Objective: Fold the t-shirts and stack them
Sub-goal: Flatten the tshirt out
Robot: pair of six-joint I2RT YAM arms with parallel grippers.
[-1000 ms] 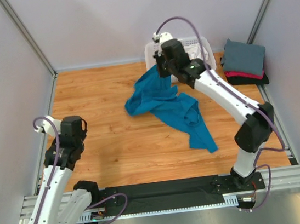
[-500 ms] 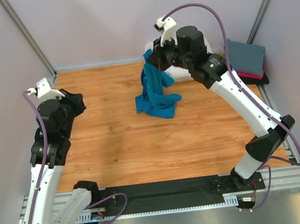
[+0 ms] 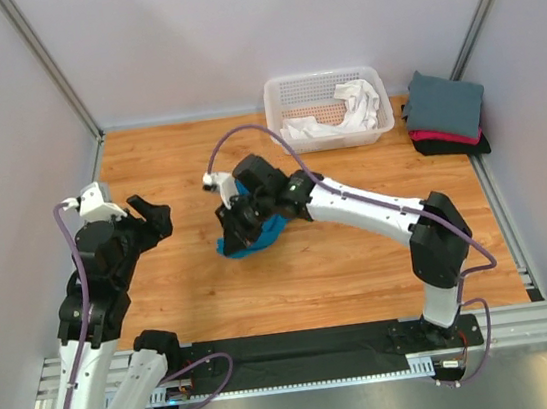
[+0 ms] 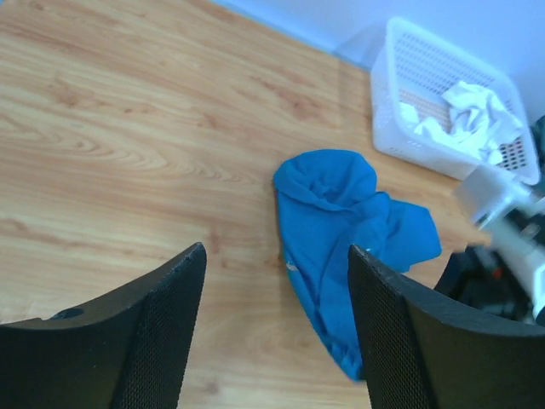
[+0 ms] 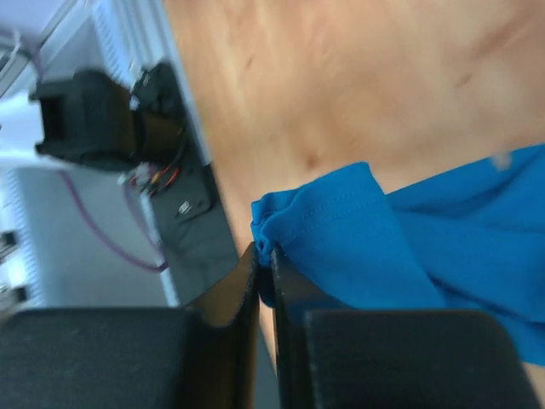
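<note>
The teal-blue t-shirt (image 3: 260,234) lies bunched in a small heap on the wooden table (image 3: 361,253), left of centre. My right gripper (image 3: 235,232) is well above the table at the heap's left side, shut on a stitched hem of the shirt (image 5: 400,239), which is pinched between the right gripper's (image 5: 264,251) jaws. My left gripper (image 3: 152,215) hovers to the left of the heap, open and holding nothing. In the left wrist view the shirt (image 4: 349,221) lies ahead, between and beyond the left gripper's (image 4: 277,251) fingers. A white t-shirt (image 3: 342,115) sits crumpled in the basket.
The white lattice basket (image 3: 322,75) stands at the back, seen in the left wrist view as the basket (image 4: 409,68). At the back right corner a folded stack shows a slate-grey shirt (image 3: 445,106) over a red-pink one (image 3: 441,134) and a black one (image 3: 453,148).
The right arm swung from the basket down and left to mid-table with the blue shirt, which is now bunched in a heap. The left gripper came in towards the shirt and opened.
</note>
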